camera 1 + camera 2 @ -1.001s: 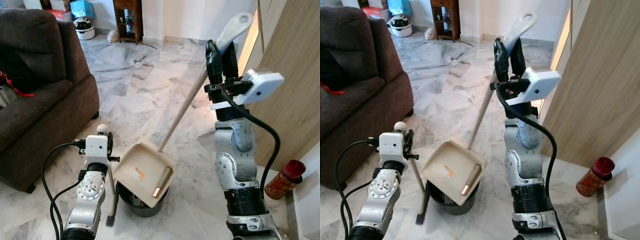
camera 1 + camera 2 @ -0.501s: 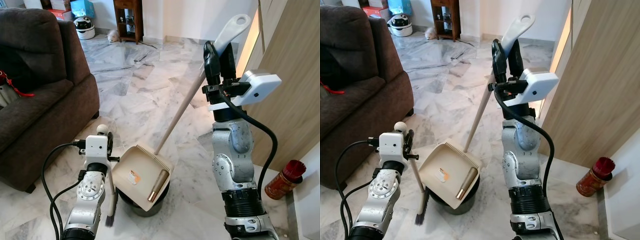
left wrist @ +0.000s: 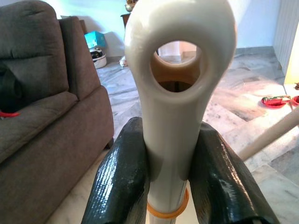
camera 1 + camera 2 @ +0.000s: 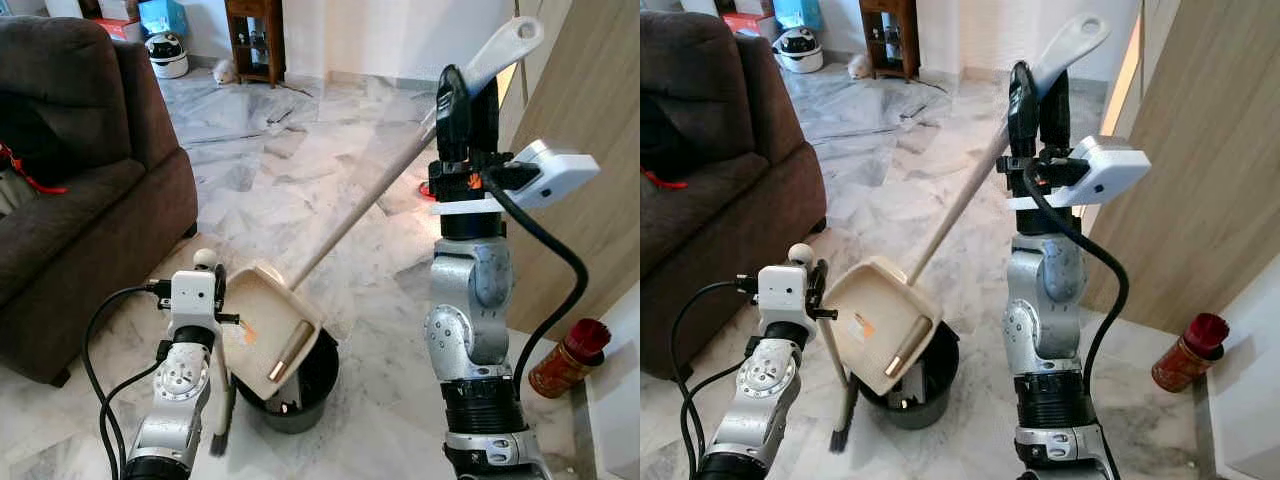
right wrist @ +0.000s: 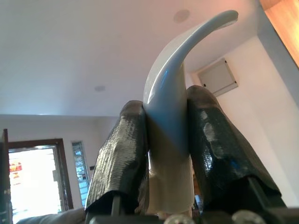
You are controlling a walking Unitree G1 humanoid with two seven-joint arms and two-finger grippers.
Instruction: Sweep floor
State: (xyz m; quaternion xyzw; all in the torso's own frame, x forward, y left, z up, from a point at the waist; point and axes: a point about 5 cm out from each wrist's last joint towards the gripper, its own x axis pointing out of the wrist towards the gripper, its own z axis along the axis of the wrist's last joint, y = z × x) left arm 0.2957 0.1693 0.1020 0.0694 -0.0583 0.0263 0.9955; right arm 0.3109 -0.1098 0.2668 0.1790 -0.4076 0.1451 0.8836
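In the left eye view, the right gripper (image 4: 468, 92) is raised high, its two black fingers pinching the top of the long handle (image 4: 370, 200) of a cream dustpan (image 4: 268, 325). The dustpan hangs tilted over a black bin (image 4: 300, 385) on the marble floor (image 4: 290, 170), with a brown tube (image 4: 285, 351) lying in its tray and an orange scrap beside it. The left gripper (image 4: 212, 278) sits low beside the dustpan, closed around the upright stick of a small broom (image 4: 222, 410) whose dark bristles touch the floor next to the bin. A brown sofa (image 4: 80, 170) stands on the left, a wooden panel (image 4: 590, 120) on the right, and a red-capped jar (image 4: 568, 358) rests near the panel's foot.

The right eye view shows the same scene.

In the left wrist view, the fingers (image 3: 121, 182) press from both sides on the cream broom handle, which ends in a looped hole.

In the right wrist view, the fingers (image 5: 121, 154) clamp the curved pale tip of the dustpan handle against the ceiling.
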